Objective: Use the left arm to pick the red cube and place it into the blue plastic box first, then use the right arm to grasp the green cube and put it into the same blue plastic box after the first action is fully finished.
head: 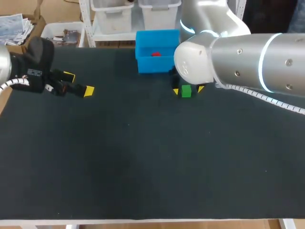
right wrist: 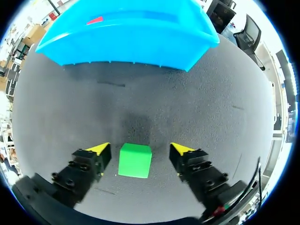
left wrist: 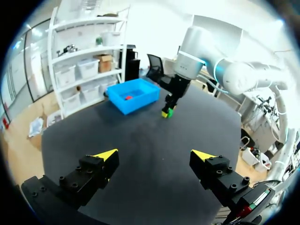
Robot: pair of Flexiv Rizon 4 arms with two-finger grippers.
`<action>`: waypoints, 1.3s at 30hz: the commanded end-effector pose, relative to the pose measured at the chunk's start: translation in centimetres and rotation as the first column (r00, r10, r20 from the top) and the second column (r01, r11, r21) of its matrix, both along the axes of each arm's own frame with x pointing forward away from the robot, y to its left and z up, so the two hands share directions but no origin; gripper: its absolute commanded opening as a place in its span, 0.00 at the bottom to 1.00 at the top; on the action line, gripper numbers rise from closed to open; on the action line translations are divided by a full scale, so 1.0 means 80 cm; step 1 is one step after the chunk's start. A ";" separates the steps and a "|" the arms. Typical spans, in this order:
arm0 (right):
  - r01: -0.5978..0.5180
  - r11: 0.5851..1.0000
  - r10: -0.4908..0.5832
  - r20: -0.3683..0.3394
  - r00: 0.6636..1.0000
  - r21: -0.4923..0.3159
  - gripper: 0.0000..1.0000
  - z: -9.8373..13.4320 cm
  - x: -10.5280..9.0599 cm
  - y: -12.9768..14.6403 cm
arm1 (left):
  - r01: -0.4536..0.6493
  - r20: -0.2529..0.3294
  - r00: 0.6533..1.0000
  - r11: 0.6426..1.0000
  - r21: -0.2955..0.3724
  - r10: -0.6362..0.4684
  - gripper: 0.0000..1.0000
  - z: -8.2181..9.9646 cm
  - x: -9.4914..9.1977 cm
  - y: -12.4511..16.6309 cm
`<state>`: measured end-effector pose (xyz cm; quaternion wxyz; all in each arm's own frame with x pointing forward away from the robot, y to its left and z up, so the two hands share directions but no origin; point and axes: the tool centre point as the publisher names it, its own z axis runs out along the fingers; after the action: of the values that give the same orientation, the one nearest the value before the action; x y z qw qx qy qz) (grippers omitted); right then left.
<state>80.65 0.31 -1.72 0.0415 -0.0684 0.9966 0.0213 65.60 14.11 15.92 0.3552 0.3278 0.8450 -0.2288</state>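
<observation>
Green cube inside wide-apart right claw, seemingly untouched; left claw likewise apart.

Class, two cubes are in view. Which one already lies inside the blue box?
The red cube; it lies in the blue plastic box, while the green cube sits on the table.

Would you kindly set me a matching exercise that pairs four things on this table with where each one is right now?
Things:
1. red cube
2. green cube
3. left end effector
4. blue plastic box

Places:
A. on the table, between the open fingers of the right end effector
B. at the table's far edge
C. inside the blue plastic box
D. open over bare table, holding nothing

Pairs: 1-C, 2-A, 3-D, 4-B
</observation>
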 end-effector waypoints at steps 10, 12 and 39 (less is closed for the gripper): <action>-0.002 1.000 0.002 -0.021 1.000 0.005 0.00 -0.005 -0.001 0.002 | 0.005 0.010 1.000 1.000 -0.013 -0.005 1.00 -0.003 -0.001 0.003; 0.001 1.000 -0.001 -0.009 1.000 0.004 0.00 0.002 -0.001 0.001 | 0.005 0.010 1.000 1.000 -0.013 -0.005 1.00 -0.003 -0.001 0.003; -0.075 0.988 0.027 0.322 0.946 0.135 0.00 0.174 0.032 0.007 | 0.005 0.010 1.000 1.000 -0.013 -0.005 1.00 -0.003 -0.001 0.003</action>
<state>84.38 1.31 11.82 0.1505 -0.0948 0.9807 0.0808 65.60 14.12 15.92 0.3552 0.3277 0.8451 -0.2287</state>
